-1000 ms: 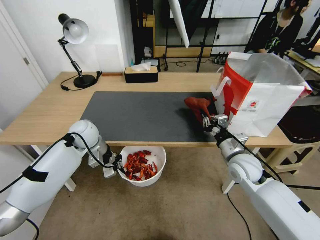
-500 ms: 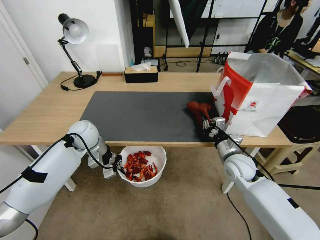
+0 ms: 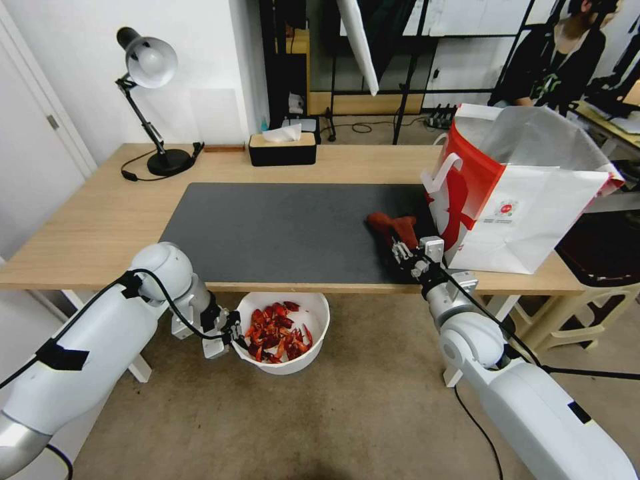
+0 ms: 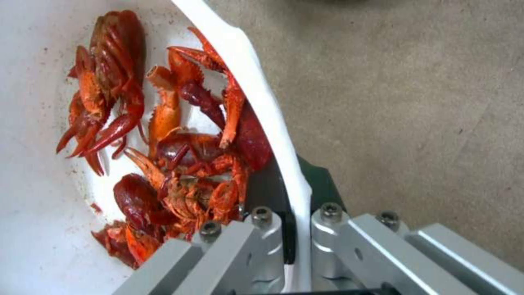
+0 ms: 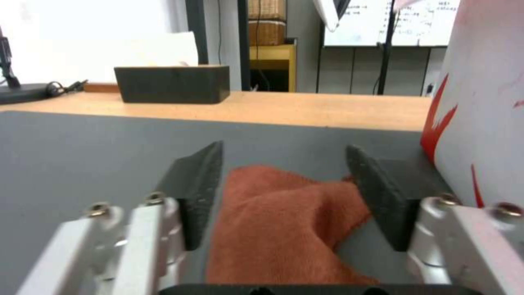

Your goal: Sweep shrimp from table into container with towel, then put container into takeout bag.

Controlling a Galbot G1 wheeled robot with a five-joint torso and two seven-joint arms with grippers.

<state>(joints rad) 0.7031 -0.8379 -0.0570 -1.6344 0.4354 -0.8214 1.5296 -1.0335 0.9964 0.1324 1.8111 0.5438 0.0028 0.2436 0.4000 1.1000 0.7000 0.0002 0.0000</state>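
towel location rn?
Head view: the towel lies on the mat's right end, beside the takeout bag. The open right gripper straddles it, pads either side.

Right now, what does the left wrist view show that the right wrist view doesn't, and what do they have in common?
Left wrist view alone: the shrimp piled inside the container, the left gripper shut on its rim, with carpet floor beyond.

Right wrist view alone: the towel lying on the dark mat between the open right gripper's pads, the takeout bag beside it, and a black tissue box on the table.

Shared: no object; each shows its own gripper's fingers.
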